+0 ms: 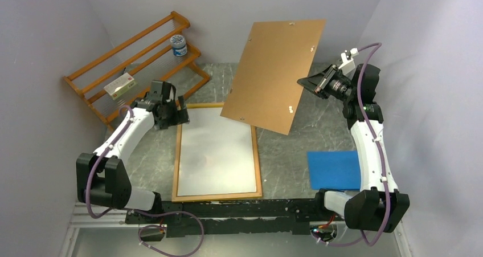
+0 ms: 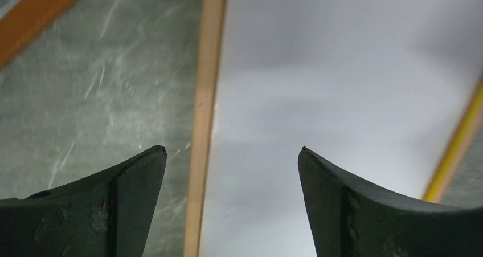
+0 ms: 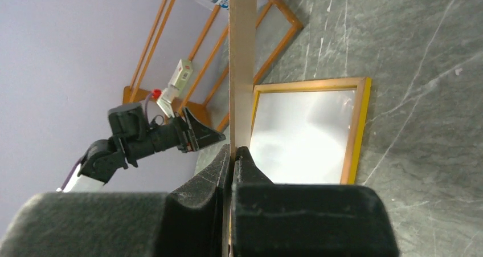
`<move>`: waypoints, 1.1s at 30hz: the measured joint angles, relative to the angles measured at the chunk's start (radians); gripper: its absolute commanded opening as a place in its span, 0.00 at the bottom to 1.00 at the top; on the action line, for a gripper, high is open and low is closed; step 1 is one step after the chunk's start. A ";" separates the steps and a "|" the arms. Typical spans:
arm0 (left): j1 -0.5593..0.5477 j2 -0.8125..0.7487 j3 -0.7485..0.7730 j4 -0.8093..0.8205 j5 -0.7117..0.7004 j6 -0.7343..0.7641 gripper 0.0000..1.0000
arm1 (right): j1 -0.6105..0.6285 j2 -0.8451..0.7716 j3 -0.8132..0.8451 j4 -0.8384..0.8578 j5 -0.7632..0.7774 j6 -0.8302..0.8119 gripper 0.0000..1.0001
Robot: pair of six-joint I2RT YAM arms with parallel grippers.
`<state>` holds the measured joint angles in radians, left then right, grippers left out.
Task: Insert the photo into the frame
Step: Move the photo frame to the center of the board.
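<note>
The frame (image 1: 177, 154) lies flat on the table with its plain wood back up; its yellow edge (image 3: 364, 126) shows in the right wrist view. A white sheet fills the frame's opening, apparently the photo (image 1: 216, 154) with its plain back up. My left gripper (image 1: 183, 113) hovers open over the frame's far left corner, straddling the wooden rail (image 2: 205, 97) beside the photo (image 2: 342, 86). My right gripper (image 1: 305, 83) is shut on the edge of a brown backing board (image 1: 273, 74), held tilted in the air above the frame's far right. The board (image 3: 243, 63) appears edge-on between the fingers.
An orange slatted rack (image 1: 136, 63) stands at the back left, with a small jar (image 1: 179, 45) and a box (image 1: 120, 86) on it. A blue sheet (image 1: 335, 170) lies on the table by the right arm's base. Walls close in on both sides.
</note>
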<state>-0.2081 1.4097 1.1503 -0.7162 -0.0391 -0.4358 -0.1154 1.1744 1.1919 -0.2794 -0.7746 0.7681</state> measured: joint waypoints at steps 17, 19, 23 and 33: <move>0.126 0.033 -0.301 0.102 0.205 -0.099 0.91 | 0.000 -0.017 -0.059 0.042 -0.011 0.021 0.00; 0.126 0.056 -0.311 0.111 0.233 -0.105 0.91 | 0.000 -0.017 -0.060 0.045 -0.011 0.023 0.00; 0.126 0.086 -0.314 0.120 0.267 -0.108 0.90 | 0.000 -0.017 -0.062 0.050 -0.011 0.029 0.00; 0.129 0.138 -0.313 0.224 0.439 -0.134 0.74 | 0.000 -0.012 -0.066 0.050 -0.031 0.029 0.00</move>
<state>-0.0795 1.5482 0.8375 -0.4927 0.4000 -0.5694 -0.1154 1.1622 1.1263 -0.2298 -0.8051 0.7967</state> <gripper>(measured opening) 0.790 0.028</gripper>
